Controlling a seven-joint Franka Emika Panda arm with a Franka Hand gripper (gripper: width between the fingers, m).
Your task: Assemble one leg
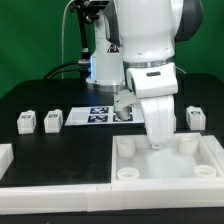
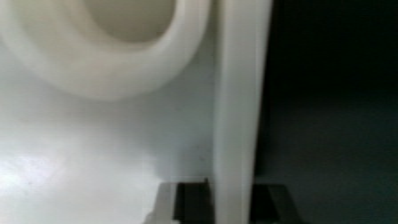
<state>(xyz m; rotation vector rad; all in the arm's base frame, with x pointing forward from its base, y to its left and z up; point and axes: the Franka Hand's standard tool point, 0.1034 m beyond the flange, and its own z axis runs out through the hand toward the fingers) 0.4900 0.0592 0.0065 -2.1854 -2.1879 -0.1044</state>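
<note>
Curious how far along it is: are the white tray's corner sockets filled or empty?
Empty, as far as visible: the sockets are hollow rings, and legs stand loose on the table.

No words, numbers or brand names can be read in either view. The only signs are a triangular warning label on the robot's base and black-and-white square tags in the exterior view. Several are on the marker board [image 1: 100, 113] at mid-frame. Others are on the left leg [image 1: 27, 121], the leg beside it [image 1: 52, 120] and the right leg [image 1: 196, 116], their patterns too small to make out.

White leg [image 1: 52, 117], black-and-white tag [image 1: 52, 123], black table [image 1: 60, 145].
</note>
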